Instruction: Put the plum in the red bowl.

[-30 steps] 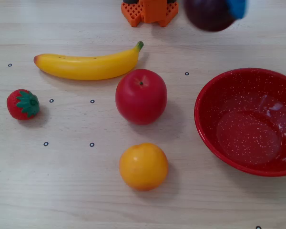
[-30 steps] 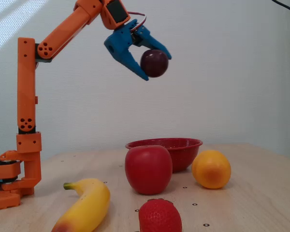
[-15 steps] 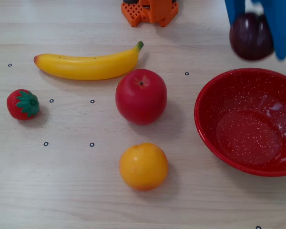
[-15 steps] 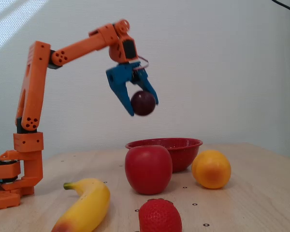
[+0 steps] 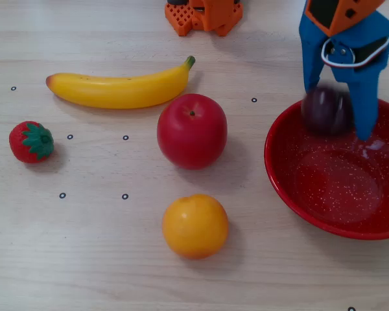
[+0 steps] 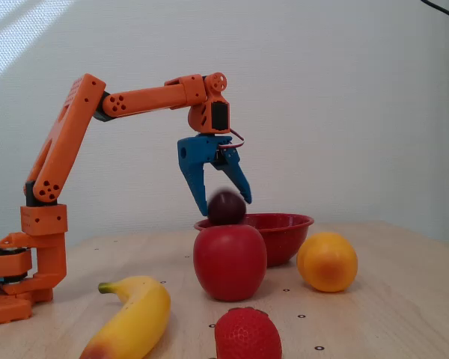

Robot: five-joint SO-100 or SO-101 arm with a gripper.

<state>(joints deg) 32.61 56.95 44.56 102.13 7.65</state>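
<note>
**Plum over the bowl, drop not confirmed**

On a pale wooden table [image 5: 84,259]: orange arm [image 6: 138,99] stretched out from its base and bent down over the far rim of the red bowl [image 5: 282,188]. Bowl upright, near the right edge of the downward-looking fixed view, and bare inside apart from its white speckles.

Well apart from the bowl and untouched: banana [image 5: 117,91], red apple [image 5: 192,131], orange [image 5: 195,225], strawberry [image 5: 31,141].

Blue gripper [image 6: 223,203] pointing down, jaws spread roughly to the width of the fruit. Between the fingertips, the plum [image 5: 325,110], smeared with motion blur in both fixed views. Seen from the side, level with the bowl's rim or just above it; seen from above, over the bowl's upper-left inner wall, inside the rim's outline. Cannot tell whether clamped or just let go: fingertips close to both sides of the fruit, no clear gap, yet blur on the plum alone, which hints at a fall.

Judged progress: pick-up and carry done, placement nearly done. Left: plum at rest on the bowl's floor, jaws clear of it, arm lifted away without knocking the rim.
</note>
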